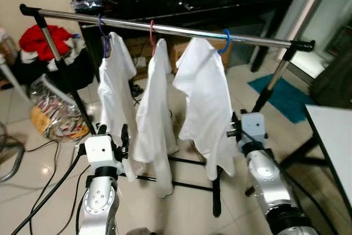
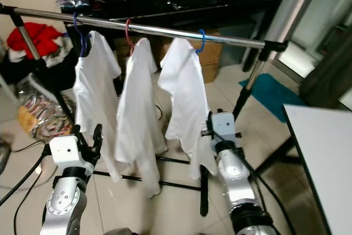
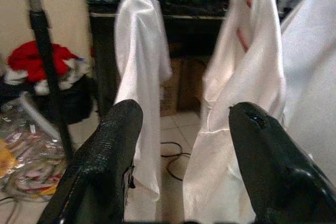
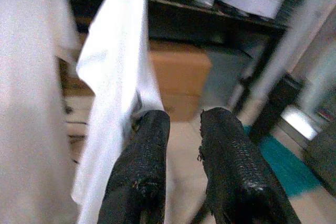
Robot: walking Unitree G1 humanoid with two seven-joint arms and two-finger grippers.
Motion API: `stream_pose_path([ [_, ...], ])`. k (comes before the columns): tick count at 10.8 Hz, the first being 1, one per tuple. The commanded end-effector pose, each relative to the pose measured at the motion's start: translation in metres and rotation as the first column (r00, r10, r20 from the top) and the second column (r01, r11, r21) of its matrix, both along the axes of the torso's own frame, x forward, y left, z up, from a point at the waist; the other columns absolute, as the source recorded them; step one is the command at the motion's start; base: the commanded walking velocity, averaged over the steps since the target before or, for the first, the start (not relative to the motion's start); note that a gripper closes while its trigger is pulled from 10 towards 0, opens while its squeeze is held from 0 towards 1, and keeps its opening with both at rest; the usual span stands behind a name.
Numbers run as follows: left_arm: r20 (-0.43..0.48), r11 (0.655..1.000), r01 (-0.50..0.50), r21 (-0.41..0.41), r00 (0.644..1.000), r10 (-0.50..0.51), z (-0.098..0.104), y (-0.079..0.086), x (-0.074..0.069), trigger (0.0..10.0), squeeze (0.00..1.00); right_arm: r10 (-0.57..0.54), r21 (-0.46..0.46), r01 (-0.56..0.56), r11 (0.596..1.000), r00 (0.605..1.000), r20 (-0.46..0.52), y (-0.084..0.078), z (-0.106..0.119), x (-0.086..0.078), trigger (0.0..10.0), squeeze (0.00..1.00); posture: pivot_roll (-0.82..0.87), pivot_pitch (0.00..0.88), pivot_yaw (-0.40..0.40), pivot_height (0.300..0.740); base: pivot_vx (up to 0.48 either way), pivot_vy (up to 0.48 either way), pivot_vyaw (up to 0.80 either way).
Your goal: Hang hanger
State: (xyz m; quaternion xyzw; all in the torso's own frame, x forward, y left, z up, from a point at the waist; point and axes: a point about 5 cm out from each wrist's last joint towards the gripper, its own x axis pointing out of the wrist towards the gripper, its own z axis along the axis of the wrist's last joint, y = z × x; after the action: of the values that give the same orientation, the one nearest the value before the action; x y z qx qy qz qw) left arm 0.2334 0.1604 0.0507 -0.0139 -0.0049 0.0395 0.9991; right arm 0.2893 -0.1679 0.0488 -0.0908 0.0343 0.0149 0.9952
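Observation:
A silver rail (image 1: 165,27) of a clothes rack carries three white shirts. The left shirt (image 1: 115,92) hangs on a purple hanger (image 1: 102,31), the middle shirt (image 1: 154,114) on a red hanger (image 1: 152,32), and the right shirt (image 1: 203,97) on a blue hanger (image 1: 225,41). My left gripper (image 1: 114,134) is low, just before the left shirt's hem, open and empty (image 3: 184,129). My right gripper (image 1: 234,125) is low beside the right shirt's edge; its fingers (image 4: 185,124) are nearly together with nothing between them.
A black desk (image 1: 192,4) with boxes under it stands behind the rack. A heap of red clothes (image 1: 41,39) and a plastic bag (image 1: 52,114) lie at left. Cables (image 1: 49,185) cross the floor. A teal mat (image 1: 283,97) and a white table (image 1: 335,141) are at right.

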Motion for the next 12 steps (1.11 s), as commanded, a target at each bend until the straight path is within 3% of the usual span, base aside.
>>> stream_pose_path([
  [1,-0.001,1.000,0.016,-0.002,1.000,-0.016,0.000,-0.007,0.003,10.0,0.00,-0.019,0.003,0.019,1.000,1.000,-0.004,-0.007,0.000,-0.001,10.0,0.00,0.09,0.000,-0.024,0.740,0.000,0.480,0.00],
  [5,0.004,1.000,0.026,0.009,1.000,-0.026,0.001,-0.005,0.005,10.0,0.00,-0.041,0.003,0.041,0.999,0.999,-0.018,-0.010,-0.004,-0.004,10.0,0.00,0.09,0.000,-0.021,0.740,0.000,0.439,0.00],
  [7,0.000,0.999,0.032,0.016,1.000,-0.032,0.000,-0.005,0.006,10.0,0.00,-0.088,-0.023,0.089,0.996,0.996,0.013,-0.014,0.004,0.002,10.0,0.00,0.08,0.000,-0.017,0.740,0.000,0.000,0.00],
  [9,0.000,0.999,0.043,0.021,0.999,-0.043,0.000,-0.007,0.007,10.0,0.00,-0.144,-0.060,0.150,0.987,0.985,0.099,-0.020,0.022,0.008,10.0,0.00,0.07,0.000,-0.014,0.740,0.000,0.000,0.00],
  [10,-0.001,0.997,0.067,0.047,0.998,-0.067,0.000,-0.010,0.008,10.0,0.00,-0.147,-0.077,0.165,0.983,0.969,0.200,-0.015,0.044,0.015,10.0,0.00,0.07,0.000,-0.012,0.740,0.000,0.000,0.00],
  [12,-0.002,0.991,0.096,0.089,0.995,-0.097,0.001,-0.012,0.008,10.0,0.00,-0.142,-0.058,0.166,0.984,0.943,0.301,-0.004,0.070,0.022,10.0,0.00,0.07,0.000,-0.011,0.740,0.000,0.000,0.00],
])
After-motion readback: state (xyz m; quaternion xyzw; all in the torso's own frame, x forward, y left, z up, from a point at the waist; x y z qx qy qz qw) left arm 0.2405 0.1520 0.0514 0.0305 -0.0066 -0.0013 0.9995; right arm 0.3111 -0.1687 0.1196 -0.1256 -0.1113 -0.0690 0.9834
